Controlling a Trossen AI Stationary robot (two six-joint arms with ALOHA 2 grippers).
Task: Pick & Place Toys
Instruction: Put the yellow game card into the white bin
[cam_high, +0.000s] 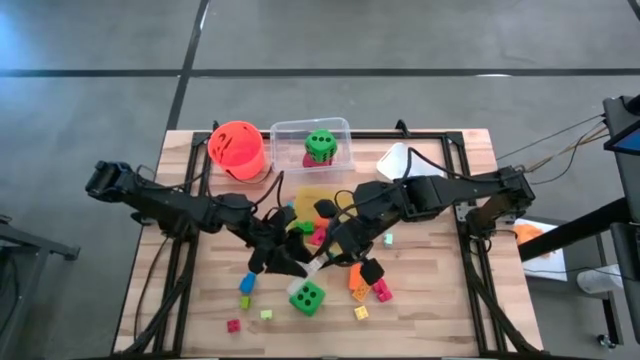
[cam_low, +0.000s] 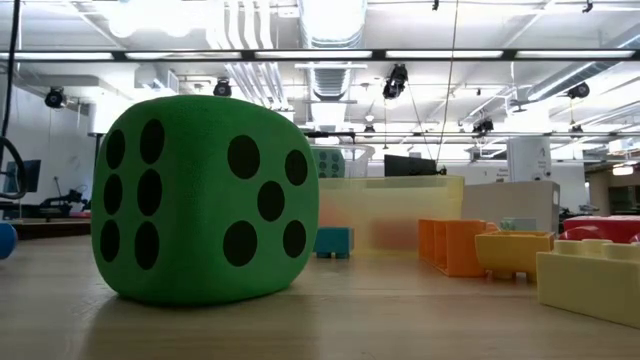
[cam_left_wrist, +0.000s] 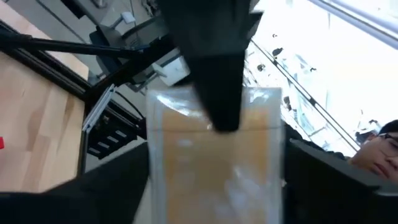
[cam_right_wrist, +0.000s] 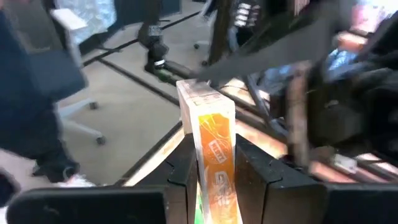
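The table (cam_high: 430, 300) is pale wooden slats, flat and dry, with grip enough that light plastic will not skid far. Nearest on it lies the green die (cam_high: 307, 297), with loose blocks around it: yellow (cam_high: 361, 312), pink (cam_high: 383, 292), blue (cam_high: 246, 284). The die looks soft and light, and probably gives under pressure, so it wants a wide hold across two flat faces. The blocks look hard, light and smooth, best pinched on their plain sides, not the studs.

Just beyond, both arms meet over mid-table. The right gripper (cam_right_wrist: 212, 152) is clenched on a thin orange-and-clear packet (cam_right_wrist: 208, 124), held upright by its flat faces. The packet looks glossy and slippery, stiff enough to stand but likely to bend, so a hold low on the faces suits it. The left gripper (cam_left_wrist: 214, 171) is at the same packet; whether it grips or has let go I cannot tell.

Farther back are a yellow tray (cam_high: 310, 192), a clear tray (cam_high: 285, 128) with a second die (cam_high: 320, 145), a bucket (cam_high: 238, 148) and a white tray (cam_high: 393, 158). Behind is an open workshop under strip lights
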